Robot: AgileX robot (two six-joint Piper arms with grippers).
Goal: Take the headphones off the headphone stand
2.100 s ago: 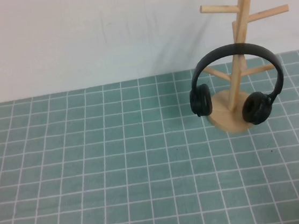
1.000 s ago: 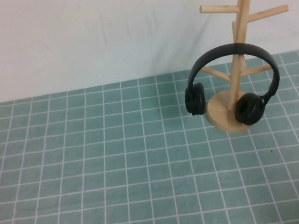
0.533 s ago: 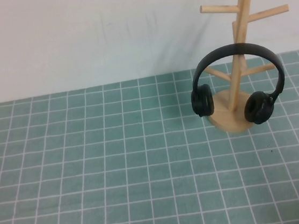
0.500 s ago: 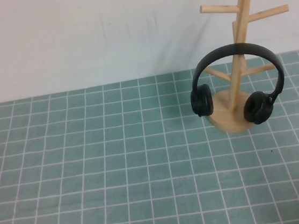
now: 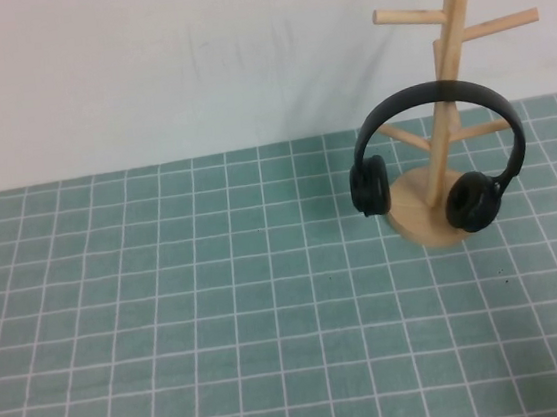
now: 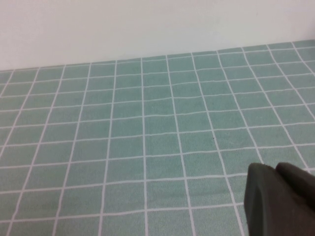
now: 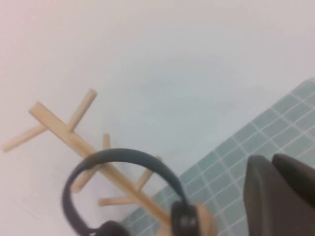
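Overhead view. The headphones (image 5: 441,155) hang by their arched headband on the headphone stand (image 5: 437,120), a light wooden pole with angled pegs rising from a round disc base. The stand occupies the far right part of the green gridded mat (image 5: 221,326), close to the white wall (image 5: 162,71). The headband crosses the pole at about mid-height; one ear cup hangs on each side of the pole, both just above or at the level of the disc base. Neither arm reaches into this view.

Right wrist view. The right gripper (image 7: 280,196) appears as a dark mass at the edge of the picture, its jaws closed together with nothing between them. The headphones (image 7: 133,191) and the headphone stand (image 7: 74,137) lie ahead of this gripper and well apart from it, with open mat (image 7: 275,128) and wall (image 7: 187,59) in between. The stand appears tilted in this picture because of the camera's attitude. The headband loops around the pole, and one ear cup shows beside the wooden base. The gripper touches neither object.

Left wrist view. The left gripper (image 6: 280,199) shows as a dark rounded mass low over the mat (image 6: 147,137); whether it is open or closed cannot be told. Ahead of it lie only grid squares and, beyond them, the wall (image 6: 147,24). Neither the headphones nor the stand appear before this gripper, so their position relative to it cannot be given from here.
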